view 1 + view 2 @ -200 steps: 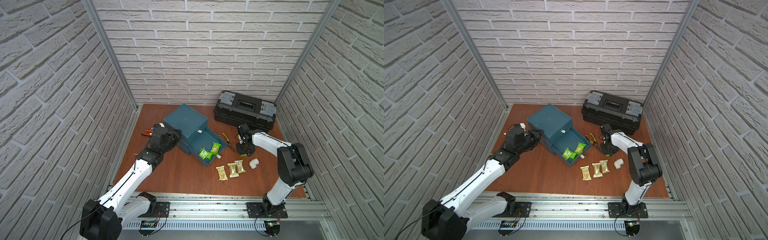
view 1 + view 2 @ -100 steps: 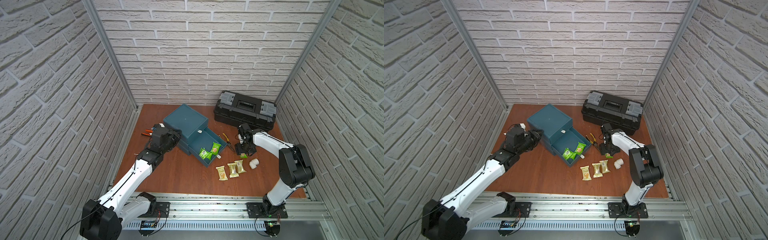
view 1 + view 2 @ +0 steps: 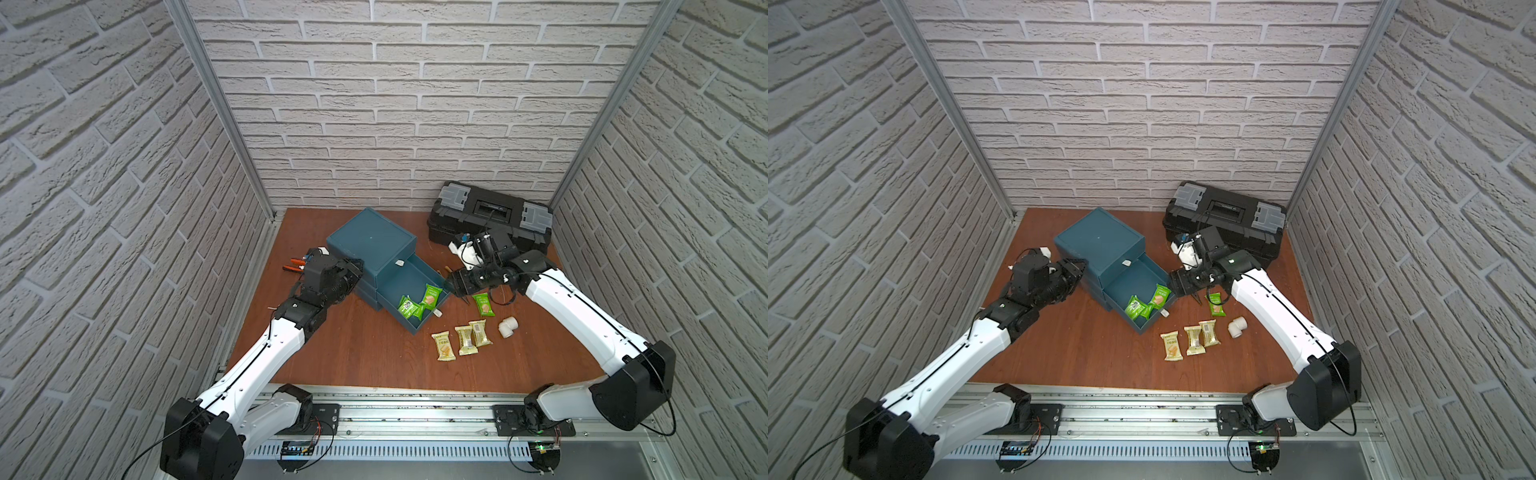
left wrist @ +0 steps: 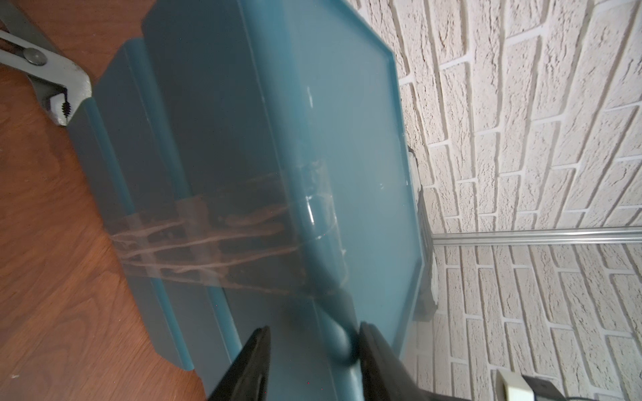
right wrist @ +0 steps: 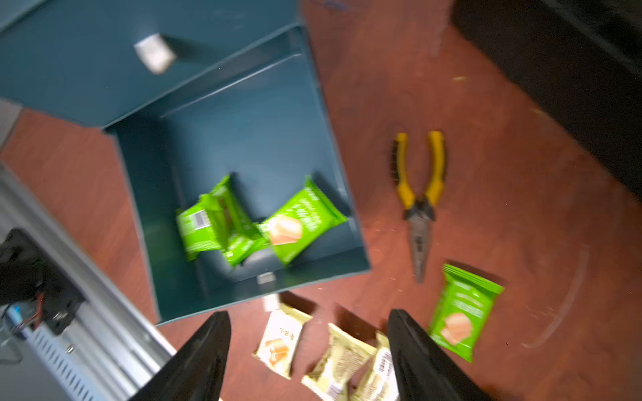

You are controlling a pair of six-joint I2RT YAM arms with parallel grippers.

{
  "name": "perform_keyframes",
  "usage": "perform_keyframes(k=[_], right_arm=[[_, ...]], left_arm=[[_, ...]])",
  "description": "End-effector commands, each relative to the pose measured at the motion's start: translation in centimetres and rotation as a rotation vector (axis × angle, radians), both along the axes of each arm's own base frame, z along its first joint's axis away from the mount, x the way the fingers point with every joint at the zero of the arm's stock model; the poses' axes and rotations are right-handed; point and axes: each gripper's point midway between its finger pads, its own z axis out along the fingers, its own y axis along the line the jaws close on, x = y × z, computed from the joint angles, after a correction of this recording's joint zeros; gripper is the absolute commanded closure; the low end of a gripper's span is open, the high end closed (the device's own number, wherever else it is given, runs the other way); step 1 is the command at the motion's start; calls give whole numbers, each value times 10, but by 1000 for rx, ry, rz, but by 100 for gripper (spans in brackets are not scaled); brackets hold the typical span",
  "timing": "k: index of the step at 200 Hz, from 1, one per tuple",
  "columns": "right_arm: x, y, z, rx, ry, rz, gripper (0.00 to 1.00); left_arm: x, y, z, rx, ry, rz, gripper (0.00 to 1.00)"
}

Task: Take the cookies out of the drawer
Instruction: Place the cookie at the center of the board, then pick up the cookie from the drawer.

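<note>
The blue drawer stands pulled out of its cabinet. Green cookies lie at its front end. One green packet and three pale gold packets lie on the table in front of the drawer. My right gripper hangs open and empty beside the drawer's right front corner. My left gripper is at the cabinet's left side. Its jaws stand apart around the rounded top edge, and one finger touches it.
Yellow-handled pliers lie right of the drawer, under my right wrist. A white pipe elbow sits beside the gold packets. A black toolbox stands at the back right. Orange-handled pliers lie behind my left gripper.
My right gripper opened, left a green packet on the table and moved left to the drawer's corner. My left gripper's jaws have parted.
</note>
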Motion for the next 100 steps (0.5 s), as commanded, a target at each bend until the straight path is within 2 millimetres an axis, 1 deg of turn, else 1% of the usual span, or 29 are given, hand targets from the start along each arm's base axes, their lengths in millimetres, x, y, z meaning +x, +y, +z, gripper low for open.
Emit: perform_keyframes(k=[1, 39, 54, 72, 100], right_arm=[[-6, 40, 2, 106, 39, 81, 25], [4, 69, -18, 171, 90, 63, 27], [7, 77, -22, 185, 96, 58, 27], [10, 86, -32, 184, 110, 57, 27], [18, 95, -45, 154, 114, 44, 28]], left_arm=[[-14, 2, -39, 74, 126, -39, 53], [-11, 3, -42, 83, 129, -53, 53], [-9, 3, -36, 88, 110, -55, 49], [-8, 7, -31, 109, 97, -43, 46], [-6, 10, -31, 106, 103, -36, 38]])
